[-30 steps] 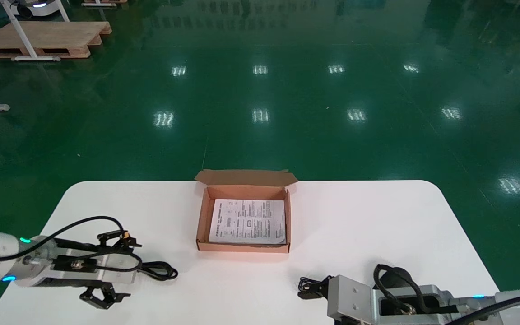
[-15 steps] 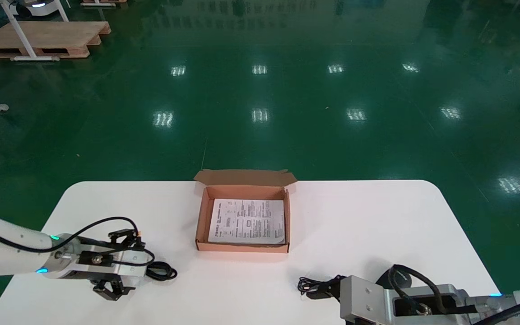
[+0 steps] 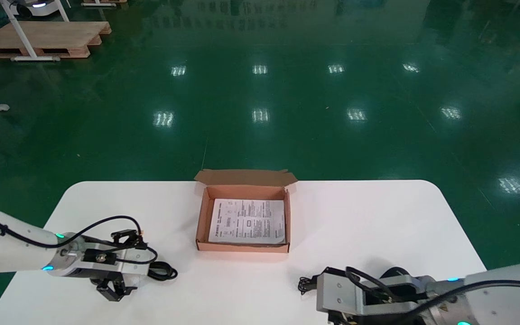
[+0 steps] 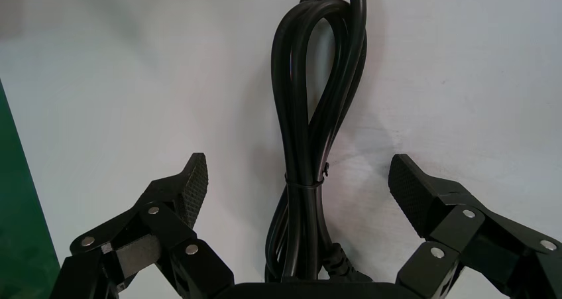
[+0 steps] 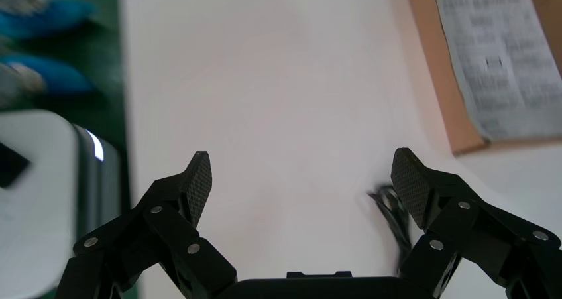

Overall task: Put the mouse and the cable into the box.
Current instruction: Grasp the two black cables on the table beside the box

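Note:
A black power cable, coiled and tied, lies on the white table near its left front. My left gripper is open and straddles the cable, one finger on each side, without touching it. In the head view the cable pokes out just past the left gripper. The open cardboard box holds a printed sheet. My right gripper is open over bare table, with a thin black cord bundle beside one finger. A dark rounded shape, likely the mouse, is mostly hidden behind the right arm.
The box's lid flap stands open at the far side. The cord bundle lies in front of the box's right corner. The table's front edge is close to both arms. A green floor surrounds the table.
My left gripper has slid right along the table and now straddles the cable. The right arm has turned and shifted left, toward the cord bundle.

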Controlling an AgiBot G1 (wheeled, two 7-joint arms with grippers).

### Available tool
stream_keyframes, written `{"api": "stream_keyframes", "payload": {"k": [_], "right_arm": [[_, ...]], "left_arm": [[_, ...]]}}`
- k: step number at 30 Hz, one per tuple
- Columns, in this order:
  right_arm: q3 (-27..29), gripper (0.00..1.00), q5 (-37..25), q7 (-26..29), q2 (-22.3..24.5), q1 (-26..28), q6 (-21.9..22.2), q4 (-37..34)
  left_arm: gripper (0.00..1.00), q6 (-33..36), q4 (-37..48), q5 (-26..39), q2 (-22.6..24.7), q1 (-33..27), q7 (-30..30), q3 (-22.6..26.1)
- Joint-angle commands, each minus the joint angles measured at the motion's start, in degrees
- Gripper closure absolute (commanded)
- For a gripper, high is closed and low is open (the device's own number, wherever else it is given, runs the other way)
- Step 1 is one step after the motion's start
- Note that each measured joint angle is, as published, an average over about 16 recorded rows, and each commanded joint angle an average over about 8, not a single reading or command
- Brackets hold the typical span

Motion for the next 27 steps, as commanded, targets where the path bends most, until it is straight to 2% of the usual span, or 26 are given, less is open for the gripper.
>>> {"api": "stream_keyframes", "payload": {"k": [1, 6, 11, 19, 27], "right_arm": [[-1.4, 0.0, -4.0, 0.3, -2.1, 0.9, 1.6, -1.7], [-4.0, 0.0, -10.6, -0.5, -7.7, 3.3, 5.3, -11.1], [-5.5, 0.0, -14.1, -3.9, -11.8, 5.3, 8.4, -20.0], [-6.1, 0.0, -15.8, -10.2, -15.6, 8.5, 12.2, -30.8], [-6.1, 0.0, -15.4, -15.0, -17.7, 10.7, 12.9, -37.7]], "left_arm": [[0.0, 0.1, 1.0, -0.1, 0.3, -0.3, 0.4, 0.0], [0.0, 0.0, 2.4, -0.4, 0.8, -0.7, 1.5, -0.2], [0.0, -0.1, 3.6, -0.7, 1.1, -1.0, 2.4, -0.3], [0.0, -0.2, 5.2, -1.0, 1.6, -1.4, 3.5, -0.5], [0.0, -0.3, 6.4, -1.3, 2.0, -1.7, 4.5, -0.6]]}}
